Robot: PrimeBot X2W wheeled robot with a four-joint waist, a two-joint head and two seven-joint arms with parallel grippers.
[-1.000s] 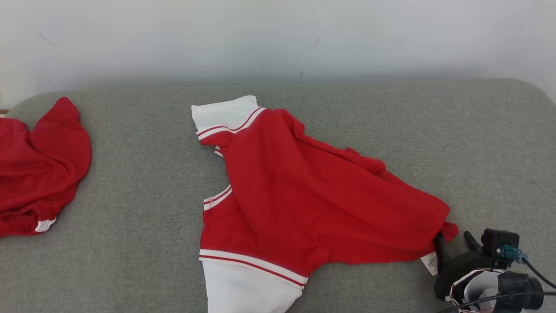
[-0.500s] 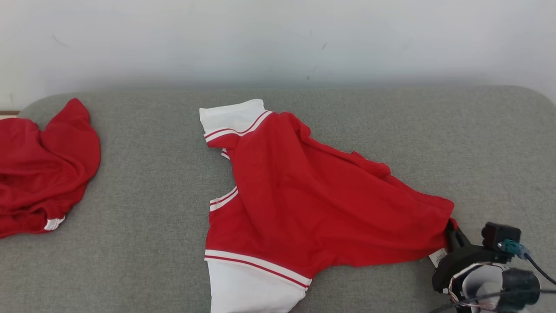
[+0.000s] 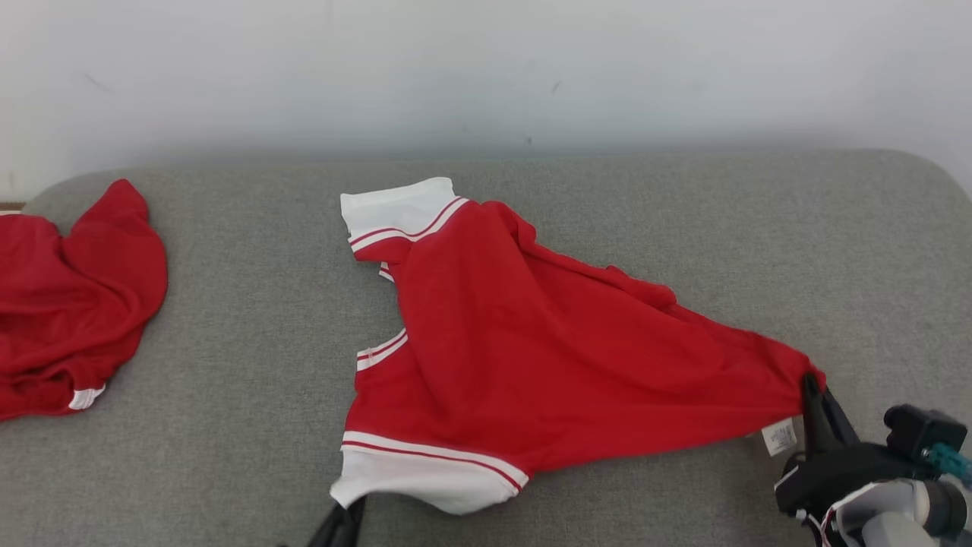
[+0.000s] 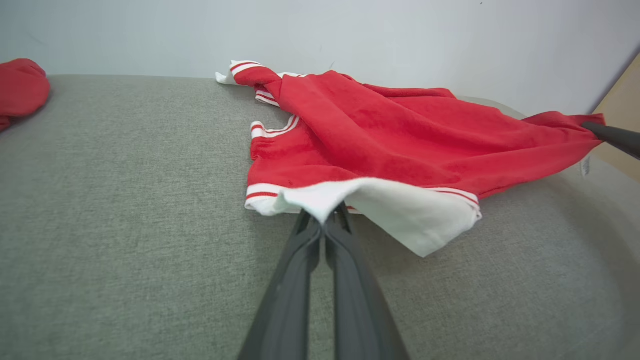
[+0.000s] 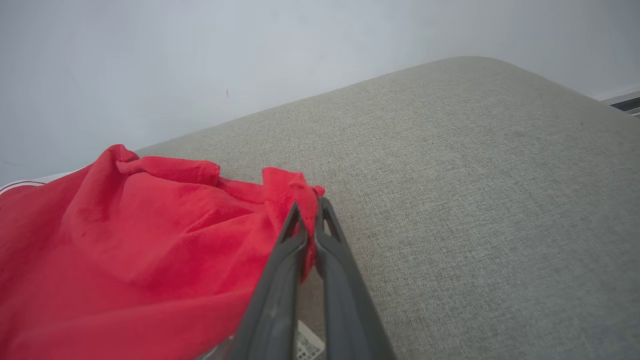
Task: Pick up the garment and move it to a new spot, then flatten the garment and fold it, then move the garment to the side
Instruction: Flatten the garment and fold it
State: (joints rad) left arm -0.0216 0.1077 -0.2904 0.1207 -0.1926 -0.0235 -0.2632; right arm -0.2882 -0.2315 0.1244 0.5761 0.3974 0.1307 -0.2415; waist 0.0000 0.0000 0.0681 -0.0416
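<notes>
Counted two tools, two garments, one sewn-in label. Found the left tool (image 4: 325, 217) nearest, fingers pressed together and pinching the white sleeve edge of the red-and-white shirt (image 3: 547, 357), raising it into a small peak off the bench (image 3: 228, 395). Found the right tool (image 5: 311, 210) likewise clamped tight, on the red hem corner at the shirt's right end. Located the shirt across the middle of the bench, drawn out between the two grips, its second white sleeve towards the wall (image 3: 486, 68).

Compared against one second back. Noted the right tool's fingers then spread either side of the hem corner, now closed on it. Noted the near sleeve then lying flat and running off the lower edge of the head view, now gathered up with the left tool's dark fingers beneath it. Noted the cloth tauter towards the right.

Recorded the label (image 3: 780, 437) hanging just beside the right tool. Recorded a second red garment (image 3: 68, 304) crumpled at the bench's left end, well apart from the shirt.
</notes>
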